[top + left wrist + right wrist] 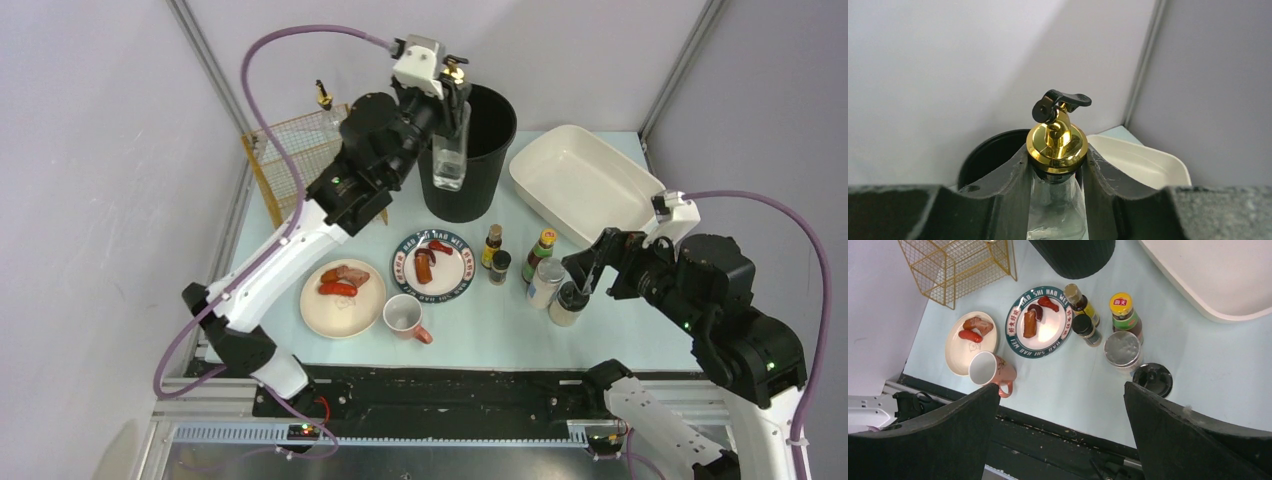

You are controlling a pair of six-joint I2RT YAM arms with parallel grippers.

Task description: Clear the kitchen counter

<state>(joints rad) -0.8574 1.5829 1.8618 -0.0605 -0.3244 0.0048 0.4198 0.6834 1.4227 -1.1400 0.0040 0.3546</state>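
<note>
Left gripper (pixel 452 92) is clamped on the neck of the clear bottle (pixel 449 158), just under its gold pourer (pixel 1057 144). The bottle hangs upright, long axis vertical, off the kitchen counter (pixel 480 330), at the left side of the black bin (pixel 482 195).

Next move looks like more carrying, not a release, and it's unclear whether the bottle's base is inside the bin's rim line. The top view only overlaps bottle and bin. The left wrist view puts the bin mouth (pixel 990 152) behind and left of the bottle, so it's probably short of the opening, but I can't confirm.

Right gripper (pixel 1060 395) is open, jaws wide, hovering well to the right of the bin on its near side, above the black-lidded jar (pixel 1154 379). It's the nearer arm for that jar. Only the right wrist view shows the jar lids clearly.
</note>
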